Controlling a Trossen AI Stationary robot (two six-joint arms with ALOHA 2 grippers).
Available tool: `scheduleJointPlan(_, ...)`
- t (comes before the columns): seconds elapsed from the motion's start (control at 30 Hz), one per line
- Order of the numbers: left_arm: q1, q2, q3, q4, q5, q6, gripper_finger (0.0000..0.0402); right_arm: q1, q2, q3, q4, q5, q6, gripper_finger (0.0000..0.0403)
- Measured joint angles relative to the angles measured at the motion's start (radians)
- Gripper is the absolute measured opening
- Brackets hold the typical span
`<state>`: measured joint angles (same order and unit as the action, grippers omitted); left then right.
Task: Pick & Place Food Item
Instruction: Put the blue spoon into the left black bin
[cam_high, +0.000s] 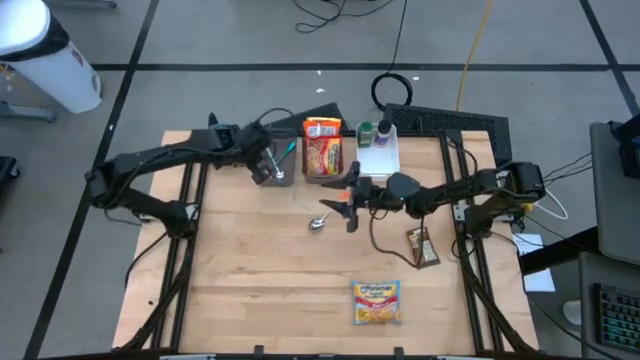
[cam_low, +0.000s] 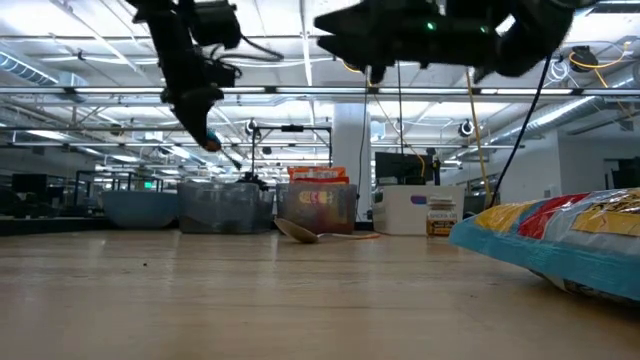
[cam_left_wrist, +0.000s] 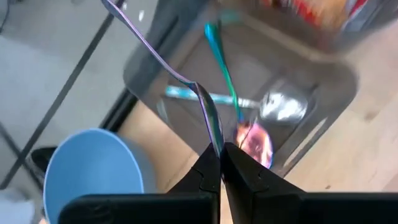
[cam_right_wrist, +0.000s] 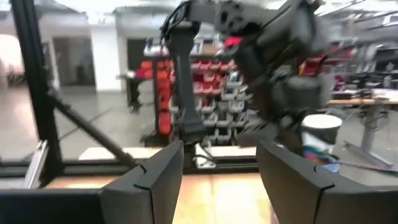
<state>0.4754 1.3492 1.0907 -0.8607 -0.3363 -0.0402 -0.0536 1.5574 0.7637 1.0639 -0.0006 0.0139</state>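
High view: you see the left tool (cam_high: 268, 160) over the clear bin (cam_high: 272, 165), the right tool (cam_high: 345, 205) near the spoon (cam_high: 318, 223), and the noodle pack (cam_high: 377, 301) lying near the worktop's (cam_high: 250, 280) front edge.

Left wrist view: its fingers (cam_left_wrist: 205, 174) are clamped on a spoon's bowl end.

Right wrist view: its fingers (cam_right_wrist: 155, 177) stand apart, empty.

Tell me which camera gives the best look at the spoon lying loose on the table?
The high view: the spoon's bowl lies in full outline on bare wood, just ahead of the right gripper. The low view shows it edge-on before the clear bins, bowl end forward. The right wrist view misses it; the left wrist view shows only other utensils.
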Motion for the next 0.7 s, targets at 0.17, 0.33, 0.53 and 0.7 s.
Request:
scheduleJointPlan(0.17,-0.021,0.094,0.023,-0.050,-0.024,-0.009,0.0006,-0.013,0.000,-0.156,0.235,0.081,0.036,0.0196)
scheduleJointPlan(0.33,-0.040,0.162,0.066,-0.088,-0.033,-0.025,0.0006,-0.026,0.000,-0.272,0.351,0.134,0.092,0.0196)
scheduleJointPlan(0.53,-0.053,0.236,0.121,-0.134,0.012,-0.034,0.0006,-0.032,0.000,-0.333,0.384,0.134,0.132,0.0196)
scheduleJointPlan(0.7,-0.057,0.292,0.146,-0.146,-0.008,-0.009,0.0006,-0.032,0.000,-0.339,0.385,0.131,0.131,0.0196)
